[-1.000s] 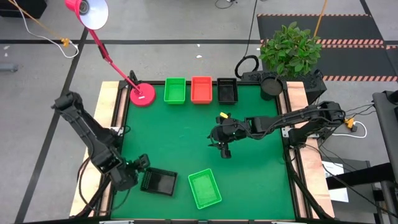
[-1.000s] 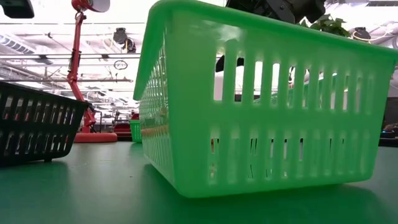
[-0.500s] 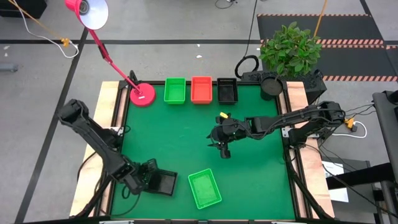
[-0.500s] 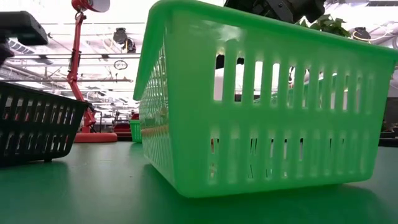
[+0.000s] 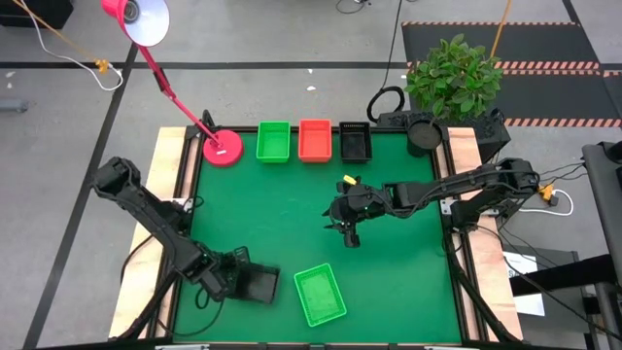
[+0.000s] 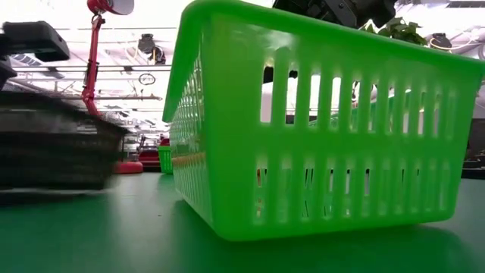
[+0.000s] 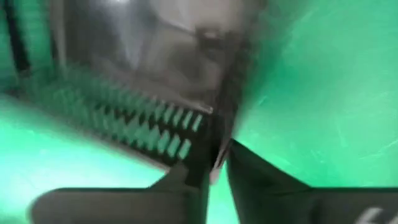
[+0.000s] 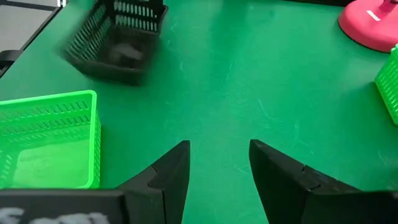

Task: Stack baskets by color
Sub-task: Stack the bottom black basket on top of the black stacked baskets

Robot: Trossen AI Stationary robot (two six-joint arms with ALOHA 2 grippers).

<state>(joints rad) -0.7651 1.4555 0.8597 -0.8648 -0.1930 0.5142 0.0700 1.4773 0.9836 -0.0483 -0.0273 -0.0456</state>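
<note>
A black basket (image 5: 259, 284) sits near the table's front left, blurred in the low view (image 6: 57, 144) and in the right wrist view (image 8: 118, 40). My left gripper (image 5: 233, 276) is shut on its left end. A green basket (image 5: 319, 295) rests on its bottom at the front middle, filling the low view (image 6: 318, 129). At the far edge a green basket (image 5: 274, 142), an orange-red basket (image 5: 315, 140) and a black basket (image 5: 355, 142) stand in a row. My right gripper (image 5: 348, 231) hangs open over the table's middle, holding nothing. My left gripper pinches the black basket's left end wall at its rim (image 7: 219, 134), near a corner. One finger (image 7: 186, 180) is on the inner side and the other (image 7: 258, 177) on the outer side. The fingers come steeply from above. The blur hides whether the bottom still rests on the table.
A pink lamp base (image 5: 223, 148) stands at the far left corner, its arm slanting up to the left. A potted plant (image 5: 452, 78) is beyond the far right corner. Bare green mat (image 5: 282, 214) lies between the far row and the near baskets.
My left gripper has come down and moved toward the black basket's left end, then shut on its wall. The black basket has shifted a little toward the table's right and shows blurred now. My right arm has kept still.
</note>
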